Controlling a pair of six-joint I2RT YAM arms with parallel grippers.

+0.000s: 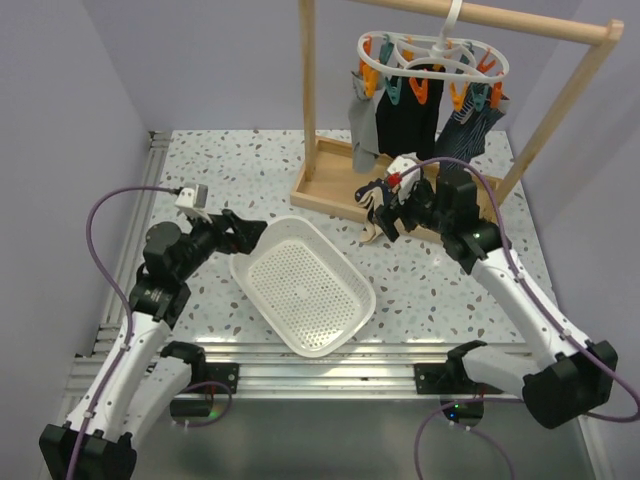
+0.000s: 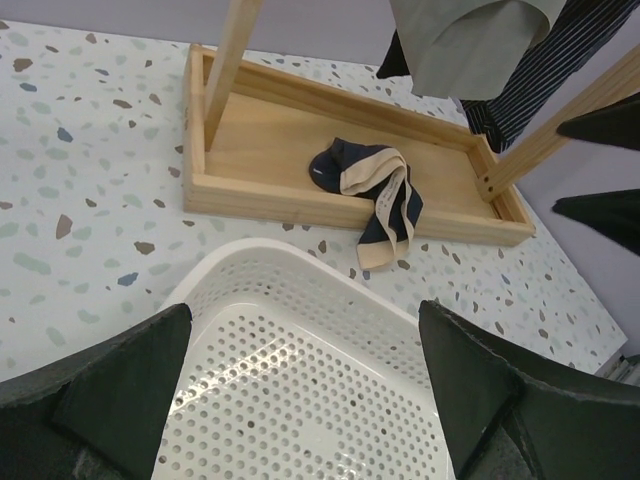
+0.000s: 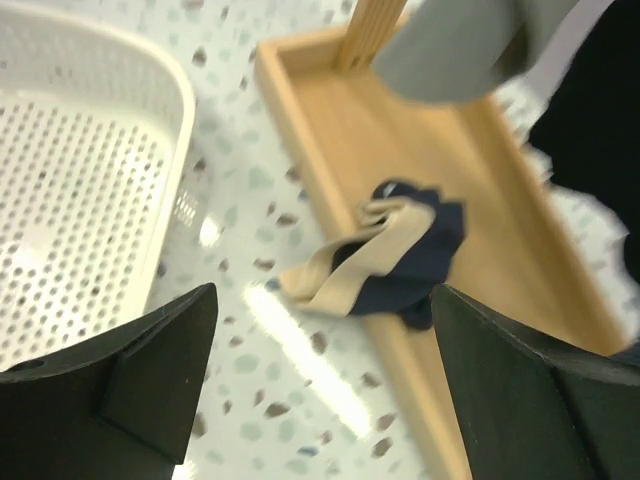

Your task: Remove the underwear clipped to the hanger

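The white hanger [image 1: 435, 55] hangs from the wooden rail. A grey garment [image 1: 362, 125], a black one [image 1: 408, 120] and a striped one [image 1: 470, 125] are clipped to it. The navy underwear with a beige waistband [image 2: 375, 190] lies crumpled over the front edge of the wooden tray, off the hanger; it also shows in the right wrist view [image 3: 390, 255]. My right gripper [image 1: 385, 215] is open and empty just above it [image 3: 322, 300]. My left gripper [image 1: 245, 232] is open and empty over the basket's far-left rim [image 2: 305, 320].
A white perforated basket [image 1: 345, 262] sits at the table's middle front [image 2: 290, 250] [image 3: 185, 90]. The wooden rail frame's base tray [image 1: 330, 190] stands behind it, with an upright post [image 1: 308, 90] and a slanted post [image 1: 560, 110].
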